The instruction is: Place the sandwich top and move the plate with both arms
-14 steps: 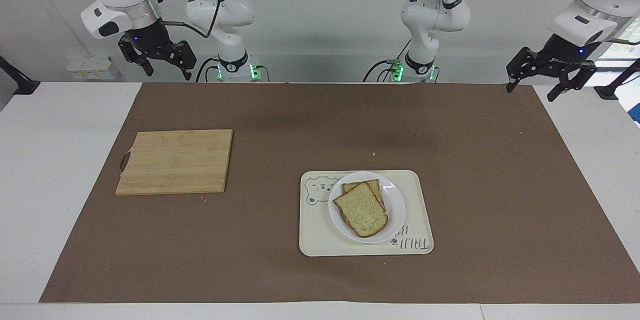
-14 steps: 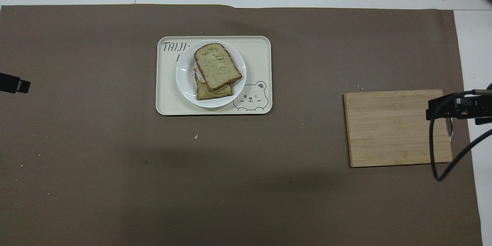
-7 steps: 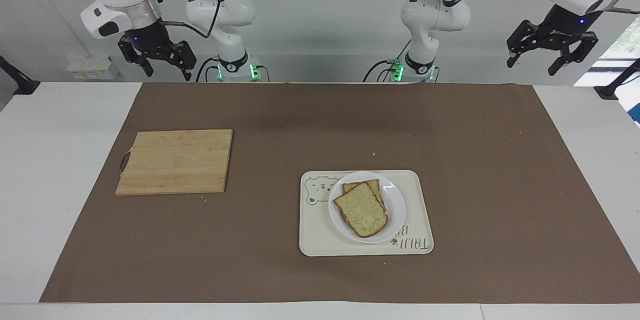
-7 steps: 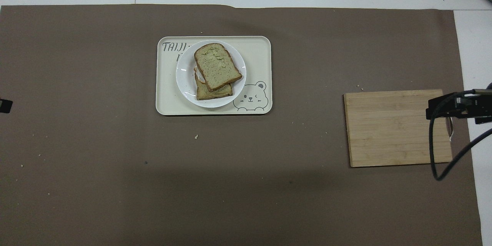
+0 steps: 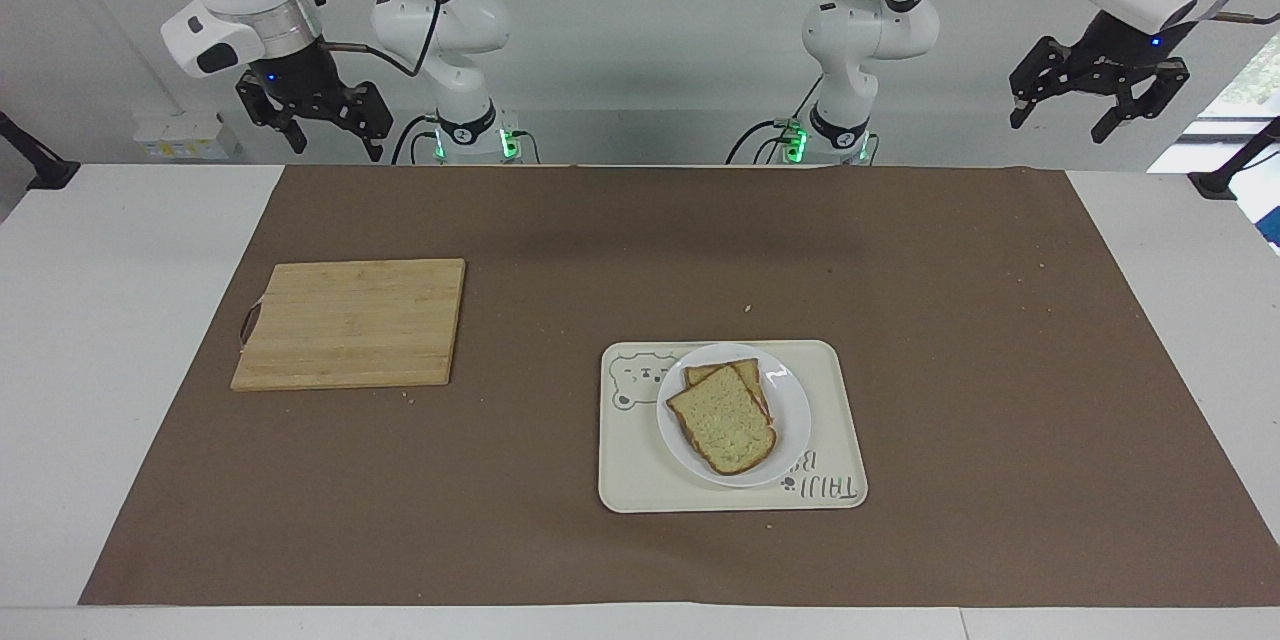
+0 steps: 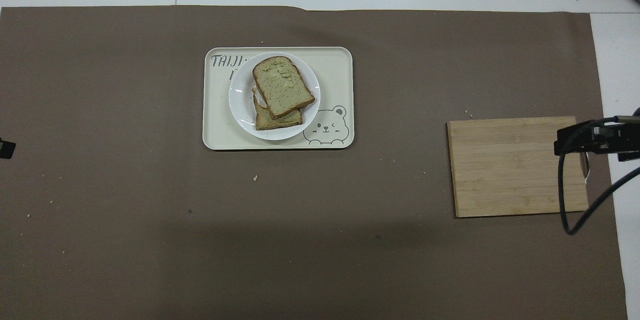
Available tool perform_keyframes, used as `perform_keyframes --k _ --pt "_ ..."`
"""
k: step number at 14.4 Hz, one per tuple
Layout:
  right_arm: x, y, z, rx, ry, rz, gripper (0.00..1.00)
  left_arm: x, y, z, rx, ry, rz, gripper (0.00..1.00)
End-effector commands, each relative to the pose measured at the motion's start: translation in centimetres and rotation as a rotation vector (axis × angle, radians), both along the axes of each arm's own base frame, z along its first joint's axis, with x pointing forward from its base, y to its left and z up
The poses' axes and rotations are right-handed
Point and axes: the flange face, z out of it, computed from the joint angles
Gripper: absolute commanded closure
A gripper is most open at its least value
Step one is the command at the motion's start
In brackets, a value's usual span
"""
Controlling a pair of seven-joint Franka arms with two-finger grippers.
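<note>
The left arm's black two-finger gripper (image 5: 1098, 110) hangs high in the air at its own end of the table, about midway between the front and back edges, with its fingers spread apart and nothing between them. The right arm's black two-finger gripper (image 5: 322, 125) hangs likewise at the other end, raised above the outer end of the cutting board, fingers released and empty. Well apart from both, farther from the robots and closer to the left gripper's half of the brown paper mat (image 5: 560, 220), lies the cream rounded-rectangle tray with a bear drawing (image 5: 640, 485). On that tray sits the small round glossy white plate (image 5: 790, 410), and on the plate rests the sandwich top (image 5: 722, 420), a pale slice of toast with a brown crust, lying skewed over a second bread slice (image 5: 745, 372) whose corner pokes out on the robots' side. The rectangular wooden cutting board (image 5: 352, 322) lies flat below and inward of the right gripper, bare on top.
</note>
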Motion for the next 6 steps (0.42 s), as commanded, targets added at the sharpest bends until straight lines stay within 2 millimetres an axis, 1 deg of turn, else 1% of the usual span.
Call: perform_keyframes --k 1,4,6 --pt "-0.14 -0.29 -0.14 0.014 -0.015 0.014 0.0 -0.55 0.09 -0.22 0.023 0.019 0.015 0.0" --pt "-0.18 -0.38 -0.26 0.014 -0.014 0.011 0.0 -1.14 0.05 -0.33 0.031 0.028 0.047 0.0" --pt "-0.27 -0.38 -0.17 0.014 -0.015 0.011 0.0 -1.13 0.04 -0.48 0.031 0.028 0.05 0.0"
